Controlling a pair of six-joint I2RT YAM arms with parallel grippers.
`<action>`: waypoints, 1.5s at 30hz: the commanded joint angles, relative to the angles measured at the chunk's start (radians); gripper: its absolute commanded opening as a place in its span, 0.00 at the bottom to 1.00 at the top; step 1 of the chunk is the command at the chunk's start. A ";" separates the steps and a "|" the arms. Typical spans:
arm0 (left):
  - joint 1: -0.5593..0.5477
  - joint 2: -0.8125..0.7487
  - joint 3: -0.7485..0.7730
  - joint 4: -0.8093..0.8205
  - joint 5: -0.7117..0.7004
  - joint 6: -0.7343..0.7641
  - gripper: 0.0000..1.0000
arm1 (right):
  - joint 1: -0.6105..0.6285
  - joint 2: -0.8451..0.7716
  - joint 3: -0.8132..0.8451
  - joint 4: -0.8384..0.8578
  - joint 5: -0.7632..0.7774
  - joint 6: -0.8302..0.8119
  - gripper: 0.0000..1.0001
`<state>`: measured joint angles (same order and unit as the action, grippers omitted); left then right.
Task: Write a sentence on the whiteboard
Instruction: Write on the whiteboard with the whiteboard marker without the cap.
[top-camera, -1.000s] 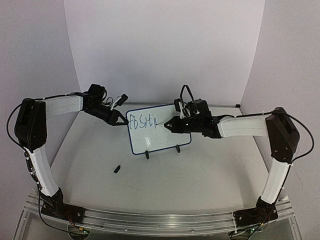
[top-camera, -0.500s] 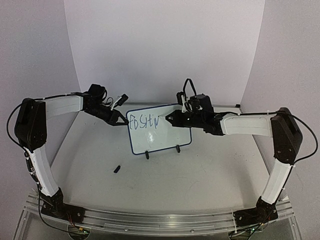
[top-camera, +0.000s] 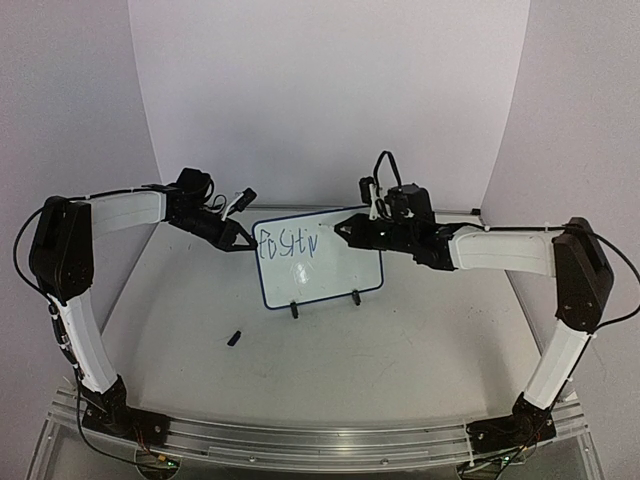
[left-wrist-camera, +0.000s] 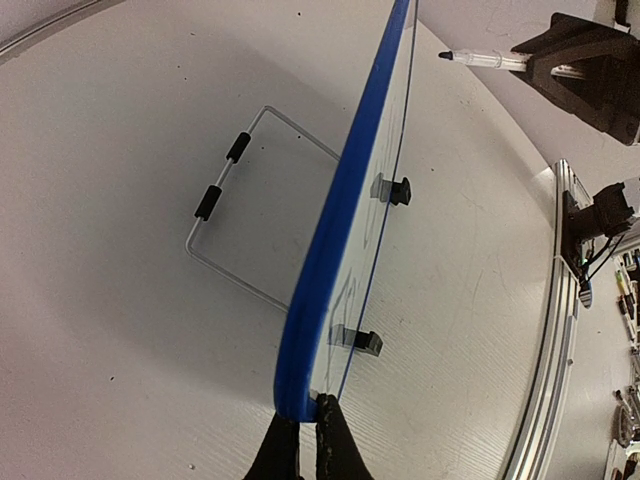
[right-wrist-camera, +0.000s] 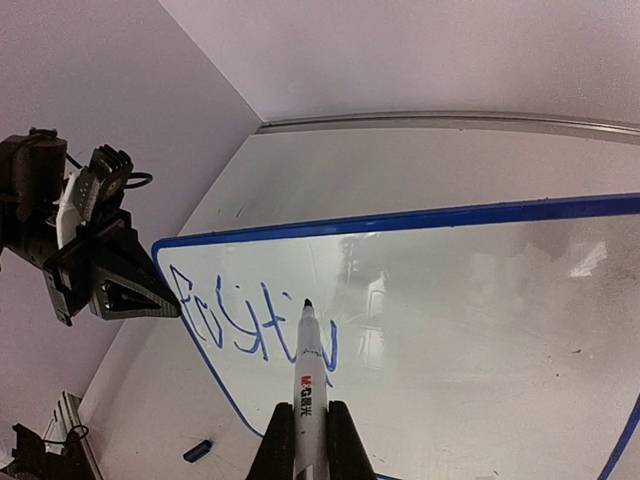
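The right end effector (right-wrist-camera: 300, 432), clamped on a white marker (right-wrist-camera: 306, 375), points it straight ahead at the blue-framed whiteboard (right-wrist-camera: 480, 300), blank surface rightward; the left end effector (left-wrist-camera: 303, 440) pinches its edge.

Whiteboard (top-camera: 330, 275) and dark piece (top-camera: 234, 338) on table (top-camera: 430, 345)

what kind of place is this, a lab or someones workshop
Most likely a robotics lab bench rigged for recording: the left arm and right arm are bolted to an aluminium rail, a plain white backdrop boxes in the table, and a small whiteboard stands mid-table.
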<state>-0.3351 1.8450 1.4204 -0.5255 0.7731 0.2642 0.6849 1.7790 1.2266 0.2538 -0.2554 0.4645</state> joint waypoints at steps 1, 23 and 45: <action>-0.005 -0.021 0.026 0.000 -0.035 0.048 0.00 | -0.002 0.029 0.011 0.021 0.017 0.011 0.00; -0.005 -0.028 0.026 -0.001 -0.034 0.048 0.00 | -0.002 0.047 -0.010 -0.023 0.043 0.017 0.00; -0.008 -0.029 0.026 -0.001 -0.034 0.046 0.00 | 0.004 -0.057 -0.041 0.043 -0.050 0.015 0.00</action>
<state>-0.3359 1.8450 1.4204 -0.5256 0.7734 0.2646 0.6860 1.7937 1.1545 0.2463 -0.2948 0.4908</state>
